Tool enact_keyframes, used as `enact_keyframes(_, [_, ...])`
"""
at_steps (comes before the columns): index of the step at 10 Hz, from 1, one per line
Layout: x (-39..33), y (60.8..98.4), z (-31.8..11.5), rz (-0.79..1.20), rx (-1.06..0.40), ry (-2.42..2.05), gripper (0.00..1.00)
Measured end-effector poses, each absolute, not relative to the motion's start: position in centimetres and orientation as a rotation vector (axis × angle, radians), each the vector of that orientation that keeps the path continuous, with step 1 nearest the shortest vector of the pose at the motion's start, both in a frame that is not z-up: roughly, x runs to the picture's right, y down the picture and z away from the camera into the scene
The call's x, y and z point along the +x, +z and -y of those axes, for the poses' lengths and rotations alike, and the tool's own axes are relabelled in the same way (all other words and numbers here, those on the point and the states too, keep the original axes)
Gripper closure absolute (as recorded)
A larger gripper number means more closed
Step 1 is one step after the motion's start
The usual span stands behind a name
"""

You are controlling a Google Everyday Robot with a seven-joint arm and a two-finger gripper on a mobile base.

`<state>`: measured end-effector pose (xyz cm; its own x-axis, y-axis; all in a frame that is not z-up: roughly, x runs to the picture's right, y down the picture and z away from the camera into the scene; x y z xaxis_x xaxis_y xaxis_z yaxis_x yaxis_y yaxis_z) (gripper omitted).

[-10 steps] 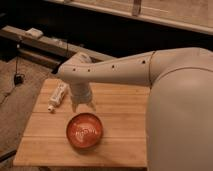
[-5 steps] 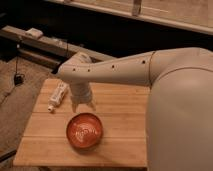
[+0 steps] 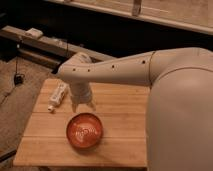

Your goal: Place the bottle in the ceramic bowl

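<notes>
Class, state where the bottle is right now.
In the camera view, the bottle lies flat near the left edge of the table, up-left of the bowl. The gripper hangs just right of it, beyond the bowl.

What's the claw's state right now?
The claw: part open; it hangs between the bottle, lying on the table, and the ceramic bowl.

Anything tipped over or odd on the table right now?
Only the bottle: it lies on its side near the left edge of the table, not standing. The bowl sits level near the front, nothing spilled. The gripper hangs just right of the bottle, behind the bowl.
</notes>
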<state>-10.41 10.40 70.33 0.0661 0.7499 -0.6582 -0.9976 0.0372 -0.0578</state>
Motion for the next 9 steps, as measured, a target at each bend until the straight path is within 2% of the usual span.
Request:
enact_keyframes(5, [-11.2, 69.8, -9.7, -0.499, -0.577, 1.426, 0.35])
enact_keyframes(9, [-18.5, 69.5, -6.4, -0.402, -0.562, 1.343, 0.35])
